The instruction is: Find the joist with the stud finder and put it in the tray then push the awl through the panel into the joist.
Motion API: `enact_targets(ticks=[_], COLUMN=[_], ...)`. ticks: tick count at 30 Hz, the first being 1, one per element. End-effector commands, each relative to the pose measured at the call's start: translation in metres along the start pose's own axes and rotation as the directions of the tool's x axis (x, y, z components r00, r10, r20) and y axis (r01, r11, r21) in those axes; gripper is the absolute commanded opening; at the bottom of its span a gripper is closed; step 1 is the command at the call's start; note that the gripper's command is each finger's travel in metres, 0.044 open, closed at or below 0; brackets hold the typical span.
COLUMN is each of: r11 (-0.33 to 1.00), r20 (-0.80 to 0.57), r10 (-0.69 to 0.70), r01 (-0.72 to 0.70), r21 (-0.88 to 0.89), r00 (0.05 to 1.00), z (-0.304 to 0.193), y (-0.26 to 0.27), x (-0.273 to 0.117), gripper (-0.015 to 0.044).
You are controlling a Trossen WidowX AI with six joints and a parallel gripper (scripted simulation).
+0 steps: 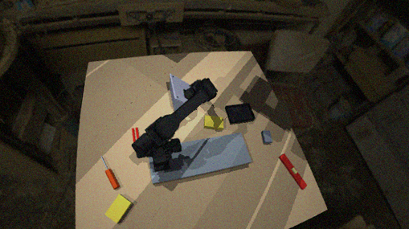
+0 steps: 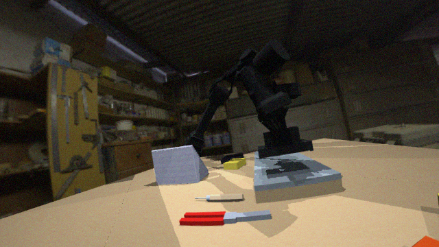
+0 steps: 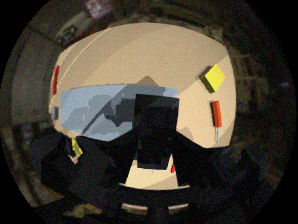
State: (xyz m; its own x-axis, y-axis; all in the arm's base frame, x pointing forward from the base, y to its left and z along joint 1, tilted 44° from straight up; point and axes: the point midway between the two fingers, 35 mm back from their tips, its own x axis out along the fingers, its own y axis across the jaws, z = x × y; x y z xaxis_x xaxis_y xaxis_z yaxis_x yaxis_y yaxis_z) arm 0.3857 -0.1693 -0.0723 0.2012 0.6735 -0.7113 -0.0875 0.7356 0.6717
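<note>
My gripper point(image 1: 162, 156) point(image 2: 282, 138) point(image 3: 154, 128) is shut on the black, boxy stud finder point(image 1: 161, 165) point(image 2: 267, 151) point(image 3: 157, 107) and holds it above the blue-grey floor panel point(image 1: 229, 148) point(image 2: 319, 173) point(image 3: 75, 112), over its left end in the top view. A gap between them shows in the exterior view. The black tray point(image 1: 228, 115) point(image 2: 226, 158) lies behind the panel in the top view. What looks like the awl, a pale-handled tool point(image 2: 226, 197) with a thin tip, lies on the table in the exterior view. The arm seems to hide it in the top view. The joist is hidden.
A lavender wedge point(image 1: 177, 86) point(image 2: 175, 166), a yellow piece point(image 1: 211, 122) point(image 2: 234, 165), red-handled pliers point(image 2: 206, 219), an orange screwdriver point(image 1: 112, 179) point(image 3: 216, 114), a yellow block point(image 1: 119, 208) point(image 3: 214, 78), a small grey block point(image 1: 266, 137) and a red level point(image 1: 288, 164) lie around the panel.
</note>
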Motion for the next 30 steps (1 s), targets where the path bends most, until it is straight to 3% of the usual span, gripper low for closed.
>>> enact_targets(ticks=[1,30], r11=[1.000,1.000], r20=[0.002,-0.001], r10=[0.005,0.009], r01=[-0.005,-0.009], r21=[0.004,-0.006], r00=[1.000,1.000], z=[-0.001,-0.012], y=[0.000,0.001], x=[0.005,0.044], gripper=[0.0000,0.0000])
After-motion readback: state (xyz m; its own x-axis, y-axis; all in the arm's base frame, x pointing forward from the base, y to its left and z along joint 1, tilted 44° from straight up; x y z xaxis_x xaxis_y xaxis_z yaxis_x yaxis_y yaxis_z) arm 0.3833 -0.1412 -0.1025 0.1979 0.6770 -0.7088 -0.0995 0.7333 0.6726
